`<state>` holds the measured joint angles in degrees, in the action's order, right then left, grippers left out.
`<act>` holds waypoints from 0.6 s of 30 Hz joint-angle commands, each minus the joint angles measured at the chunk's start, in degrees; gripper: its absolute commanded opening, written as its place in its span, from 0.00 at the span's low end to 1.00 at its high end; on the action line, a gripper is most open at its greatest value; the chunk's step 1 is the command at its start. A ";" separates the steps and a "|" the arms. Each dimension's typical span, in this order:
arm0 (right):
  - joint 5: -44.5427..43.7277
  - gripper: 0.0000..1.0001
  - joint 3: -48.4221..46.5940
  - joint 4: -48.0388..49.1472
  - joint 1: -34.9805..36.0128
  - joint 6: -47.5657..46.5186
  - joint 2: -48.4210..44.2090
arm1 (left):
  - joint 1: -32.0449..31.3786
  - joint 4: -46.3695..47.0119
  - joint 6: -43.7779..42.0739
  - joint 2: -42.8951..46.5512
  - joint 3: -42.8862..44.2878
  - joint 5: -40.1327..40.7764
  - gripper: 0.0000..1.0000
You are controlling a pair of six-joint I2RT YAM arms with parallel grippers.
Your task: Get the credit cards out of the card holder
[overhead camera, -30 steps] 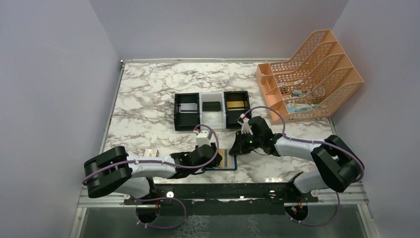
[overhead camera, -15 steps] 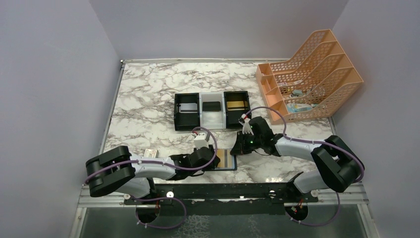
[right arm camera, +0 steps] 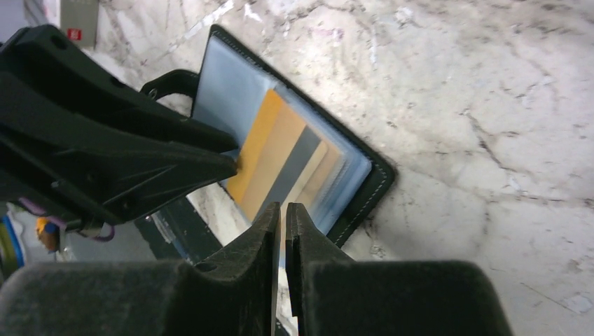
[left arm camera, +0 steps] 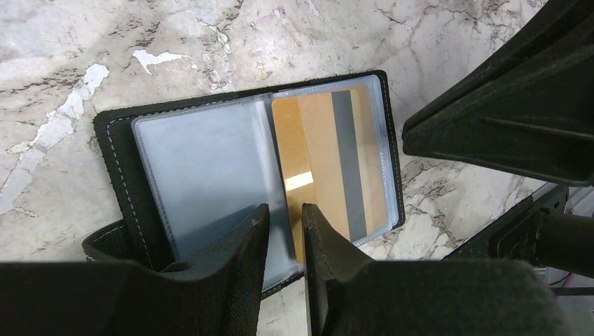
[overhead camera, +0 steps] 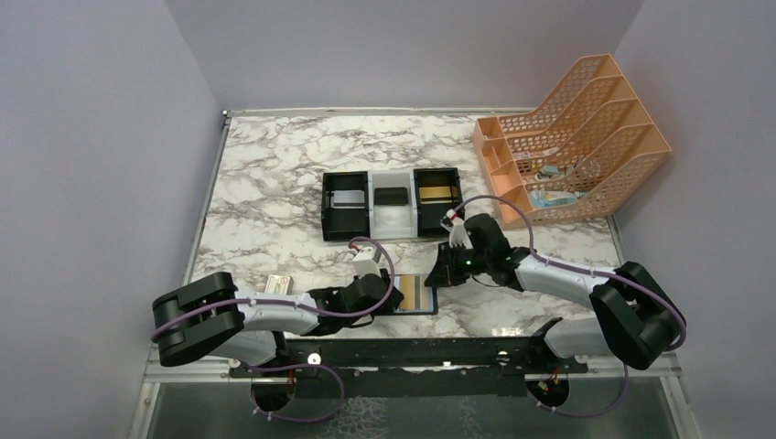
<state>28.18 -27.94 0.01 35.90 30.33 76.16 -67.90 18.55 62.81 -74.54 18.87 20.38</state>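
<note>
A: Where is the card holder, and who has what?

B: Card holder (overhead camera: 414, 294) lies open and flat on the marble table (overhead camera: 274, 174), near the front edge, between the two arms. Left pincer (left arm camera: 280, 225): jaws a narrow gap apart, tips down at the inner edge of the gold card (left arm camera: 315, 161), by the fold. No firm hold visible. Right pincer (right arm camera: 280, 210): jaws closed, nothing seen between them, tips over the holder's outer edge. Pressing on it or just above, cannot tell.

A: How to pull it well?

B: My judgement: catch the card's edge alone, not the clear sleeve with it. Close, then draw toward the fold, flat along the pocket. Right pincer should pin the holder, or the whole thing likely slides along. Main risk is pinching sleeve and card together.

A: And its looks?

B: Black bifold, pale stitching, small side tab, two bluish-grey clear pockets. Left pocket shows no card. Right pocket holds the gold card: tan, one grey stripe, its inner edge apparently a little out of the sleeve.
</note>
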 commanded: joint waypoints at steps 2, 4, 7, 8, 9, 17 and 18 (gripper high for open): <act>8.51 0.10 0.00 2.42 0.26 -1.08 0.29 | -0.22 0.87 1.28 1.24 -1.88 -0.32 0.27; 10.04 0.10 0.13 4.05 0.34 -0.41 1.88 | -0.22 1.25 1.35 1.24 -2.12 -0.56 0.27; 11.39 0.10 -0.57 4.11 0.44 0.69 6.34 | -0.22 2.60 1.37 1.00 -2.69 -1.07 0.28; 10.29 0.11 -0.72 3.64 0.48 0.63 7.34 | -0.22 2.90 1.31 0.87 -2.70 -1.36 0.28; 9.07 0.11 -0.48 3.40 0.39 0.54 8.26 | -0.22 3.02 1.25 0.81 -2.70 -1.59 0.28; 4.03 0.11 1.37 3.50 0.48 0.53 10.83 | -0.13 6.14 1.69 1.12 -4.29 -2.14 0.29; 3.57 0.11 1.46 3.42 0.46 0.52 10.77 | -0.14 6.57 1.62 1.01 -4.28 -2.37 0.29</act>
<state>37.21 -28.01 5.02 36.05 31.92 85.34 -67.90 23.64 64.01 -73.89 15.79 19.88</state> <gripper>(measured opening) 0.104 0.283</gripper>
